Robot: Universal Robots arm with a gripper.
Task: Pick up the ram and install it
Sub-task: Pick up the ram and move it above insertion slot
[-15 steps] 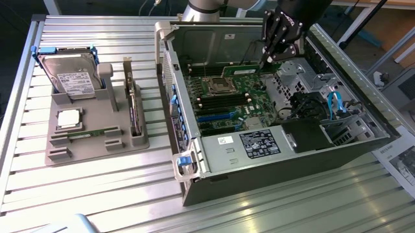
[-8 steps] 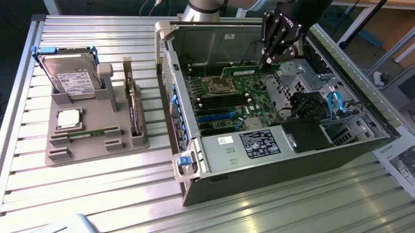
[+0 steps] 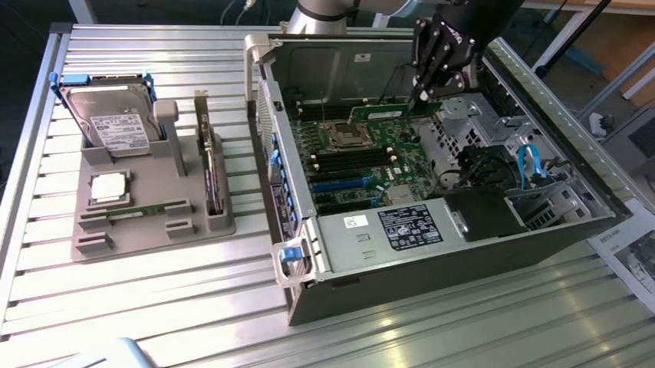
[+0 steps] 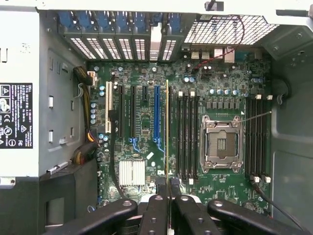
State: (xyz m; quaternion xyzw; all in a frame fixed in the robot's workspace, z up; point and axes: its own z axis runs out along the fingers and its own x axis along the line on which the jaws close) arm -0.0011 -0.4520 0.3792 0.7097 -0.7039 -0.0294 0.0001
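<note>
In the exterior view, an open computer case [image 3: 409,287] lay on its side on the slatted metal counter [image 3: 153,307]. Inside it sat a green motherboard [image 3: 369,165] with a bare processor socket [image 3: 346,138], a labelled power supply [image 3: 409,226] along the near wall, and blue cables [image 3: 527,165] toward the exterior view's right. The arm's jaws reached down into the case and held the ram [image 3: 389,113] by 1 end, on its long edge over the board, just beside the socket. I could not tell whether it touched a slot.

Well apart, toward the exterior view's left, stood a grey holder [image 3: 153,234]. It carried a hard drive [image 3: 107,115] propped at the back, a square silver processor chip [image 3: 107,188] lying flat, a thin green stick [image 3: 143,208] in a groove and an upright circuit card [image 3: 210,165] along 1 side.

In the wrist view, the black fingers [image 4: 155,215] were pinched narrowly on the ram [image 4: 167,132], seen edge-on as a thin line. It ran between a blue slot [image 4: 157,112] and a bank of black memory slots [image 4: 187,137]. The case wall [image 4: 288,147] enclosed the motherboard [image 4: 144,73], the socket [image 4: 222,142], a 2nd bank of slots [image 4: 257,137], a small finned heatsink [image 4: 132,172] and the power supply [image 4: 29,58].
</note>
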